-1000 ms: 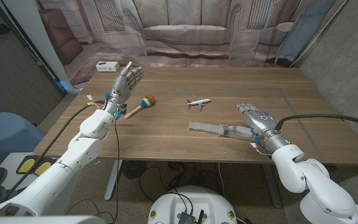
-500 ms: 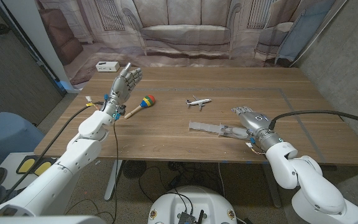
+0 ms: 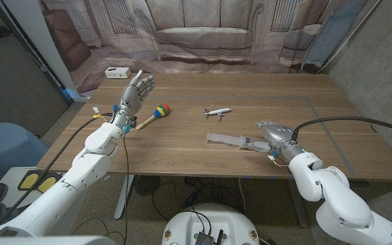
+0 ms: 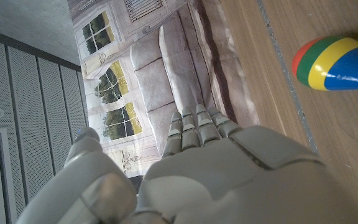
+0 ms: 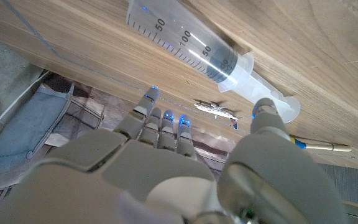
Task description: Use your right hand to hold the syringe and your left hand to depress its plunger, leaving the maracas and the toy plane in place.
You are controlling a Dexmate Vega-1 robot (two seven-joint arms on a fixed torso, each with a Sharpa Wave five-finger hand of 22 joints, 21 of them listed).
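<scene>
The clear syringe (image 3: 231,140) lies flat on the wooden table (image 3: 182,153), right of middle near the front edge. My right hand (image 3: 273,133) is low at its right end with fingers stretched out and apart, holding nothing. In the right wrist view the thumb (image 5: 272,134) sits close by the narrow end of the syringe (image 5: 191,48). My left hand (image 3: 136,90) is raised above the table's left part, fingers spread and empty. The striped maraca (image 3: 156,112) lies just right of it, and its coloured head (image 4: 334,62) appears in the left wrist view. The white toy plane (image 3: 216,112) stands behind the syringe.
A white box (image 3: 117,72) sits at the table's far left corner. Cables run along both arms. A printed backdrop of a sofa hangs behind the table. The front edge of the table runs close to my right hand.
My right hand has come down a little, closer along the syringe's right end, and its forearm has swung in. The left hand and the other things have hardly moved.
</scene>
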